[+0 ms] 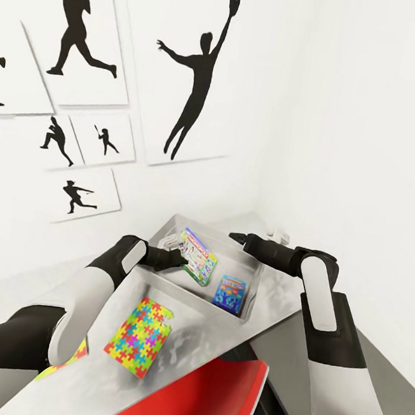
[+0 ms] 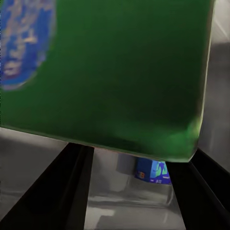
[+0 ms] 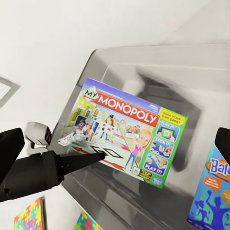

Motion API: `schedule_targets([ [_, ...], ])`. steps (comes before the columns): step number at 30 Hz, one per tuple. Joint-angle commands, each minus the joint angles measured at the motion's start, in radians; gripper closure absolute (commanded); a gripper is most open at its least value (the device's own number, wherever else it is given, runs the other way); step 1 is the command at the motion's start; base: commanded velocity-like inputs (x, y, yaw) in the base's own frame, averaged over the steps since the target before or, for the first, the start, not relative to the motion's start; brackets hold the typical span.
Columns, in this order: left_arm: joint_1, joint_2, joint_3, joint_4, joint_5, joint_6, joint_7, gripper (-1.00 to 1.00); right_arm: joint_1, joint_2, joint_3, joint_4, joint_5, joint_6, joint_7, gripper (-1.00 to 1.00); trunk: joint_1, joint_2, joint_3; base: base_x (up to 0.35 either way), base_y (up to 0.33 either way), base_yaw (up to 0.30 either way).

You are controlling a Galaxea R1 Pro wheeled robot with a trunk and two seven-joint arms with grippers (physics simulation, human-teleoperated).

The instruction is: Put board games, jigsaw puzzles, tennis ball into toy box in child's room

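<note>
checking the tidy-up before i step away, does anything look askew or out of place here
Yes. The Monopoly board game hangs tilted over the toy box, pinched at one edge by the left claw, not lying flat. The blue board game leans on the box's wall. Two jigsaw puzzles lie on the table.

Left wrist feed: my view mostly blocked by green underside of Monopoly board game (image 2: pixel 120 72), very close to lens, blurred. Blue printed patch at one corner of that box. Left end effector (image 2: pixel 129 158) fingers (image 2: pixel 62 191) dark, running along either side of frame edge, box sitting across them, pinched between. Past box edge I see pale grey inside of toy box (image 2: pixel 115 196), glossy. Small blue board game (image 2: pixel 153 171) lies in there, partly hidden behind green box edge.
</note>
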Motion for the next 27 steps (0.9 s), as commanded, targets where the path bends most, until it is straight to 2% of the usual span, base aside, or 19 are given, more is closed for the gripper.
schedule_targets([
  [1,-0.001,0.0,0.005,-0.002,-0.002,0.005,-0.003,1.0,-0.001,0.0,0.0,-0.001,-0.01,0.003,-0.01,-1.0,0.001,-0.002,-0.004,0.0,0.0,0.0],
  [14,-0.001,0.0,0.005,-0.005,0.0,-0.042,-0.003,1.0,-0.001,0.001,0.002,-0.001,-0.01,0.003,-0.01,-1.0,0.001,-0.002,-0.025,0.0,0.0,0.0],
  [27,-0.001,-0.008,0.005,-0.03,0.0,-0.041,-0.002,1.0,0.0,0.002,0.001,-0.001,-0.01,0.003,-0.01,-1.0,0.001,-0.002,-0.036,0.0,0.0,0.0],
])
